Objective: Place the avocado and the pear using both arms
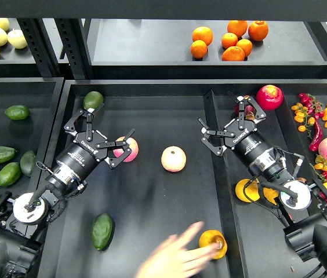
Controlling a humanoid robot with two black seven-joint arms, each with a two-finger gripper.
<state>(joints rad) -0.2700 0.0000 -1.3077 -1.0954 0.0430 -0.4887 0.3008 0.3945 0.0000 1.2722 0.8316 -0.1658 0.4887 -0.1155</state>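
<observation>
Both jaws spread, empty: left gripper [106, 136], right gripper [226, 124]. Avocado [102, 231] at 7 o'clock in the tray, pear [213, 244] at 5 under a hand [172, 259]. Wait for hand clearance, then descend on the 2 fruits simultaneously, fingers straddling each.

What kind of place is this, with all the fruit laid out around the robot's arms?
It looks like a mock produce stand, probably a robot test setup: black trays and shelving hold sorted oranges, avocados and cherry tomatoes, and a person's hand is setting out fruit.
</observation>
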